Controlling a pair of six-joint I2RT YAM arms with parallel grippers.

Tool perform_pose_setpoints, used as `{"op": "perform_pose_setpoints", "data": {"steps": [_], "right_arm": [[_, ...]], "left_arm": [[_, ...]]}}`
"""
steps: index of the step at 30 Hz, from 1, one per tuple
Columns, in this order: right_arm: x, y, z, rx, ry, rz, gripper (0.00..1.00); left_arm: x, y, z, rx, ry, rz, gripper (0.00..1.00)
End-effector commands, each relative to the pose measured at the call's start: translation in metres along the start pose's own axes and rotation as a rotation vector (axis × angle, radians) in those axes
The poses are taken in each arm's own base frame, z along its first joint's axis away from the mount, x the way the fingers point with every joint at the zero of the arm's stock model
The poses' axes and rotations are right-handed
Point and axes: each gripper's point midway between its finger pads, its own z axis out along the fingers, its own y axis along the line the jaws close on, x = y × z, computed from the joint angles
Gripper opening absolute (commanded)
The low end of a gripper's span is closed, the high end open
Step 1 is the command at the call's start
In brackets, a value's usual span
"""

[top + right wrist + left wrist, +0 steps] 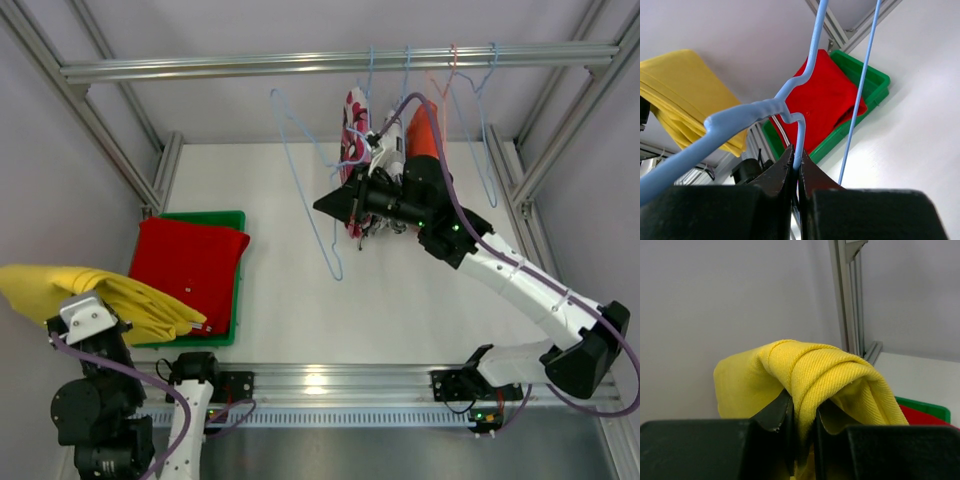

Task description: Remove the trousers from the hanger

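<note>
Left wrist: clamping the left tool (802, 442) on a thick fold of the yellow trousers (810, 370), hanging them near the green tray (228, 216) holding the red trousers (190, 262). Pinching the right tool (797, 167) on the wire of a blue hanger (811, 65). Handling as light, limp cloth, likely gripping best across bunched folds.

matt twill-woven yellow trousers (825, 375)

White table (400, 300), aluminium rail (330, 385) along its near edge; green tray (220, 215) flat on its left side
</note>
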Motion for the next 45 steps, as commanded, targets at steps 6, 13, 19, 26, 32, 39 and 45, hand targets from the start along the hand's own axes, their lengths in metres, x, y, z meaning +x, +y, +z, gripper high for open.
{"op": "perform_pose_setpoints", "data": {"steps": [6,13,19,26,32,39,45], "right_arm": [[0.002,0.009,-0.026,0.005,-0.034,-0.055,0.0],[-0.003,0.013,-0.038,0.002,-0.054,-0.105,0.0],[-0.016,0.028,-0.052,-0.029,-0.091,-0.148,0.0],[-0.031,0.04,-0.079,-0.017,-0.131,-0.224,0.0],[-0.039,0.041,-0.109,0.041,-0.172,-0.302,0.0],[-0.07,0.046,-0.15,0.145,-0.278,-0.384,0.0],[-0.091,0.049,-0.206,0.256,-0.36,-0.546,0.0]], "left_arm": [[0.045,-0.017,0.012,0.044,0.098,0.152,0.0],[0.114,-0.085,0.056,0.219,0.221,0.162,0.0],[0.175,-0.149,0.095,0.357,0.34,0.101,0.0],[0.182,-0.218,0.111,0.578,0.422,-0.136,0.08],[0.185,-0.243,0.101,0.67,0.54,-0.261,0.27],[0.13,-0.244,0.093,0.766,0.462,-0.326,0.95],[0.049,-0.228,0.08,0.855,0.236,-0.305,0.99]]}}
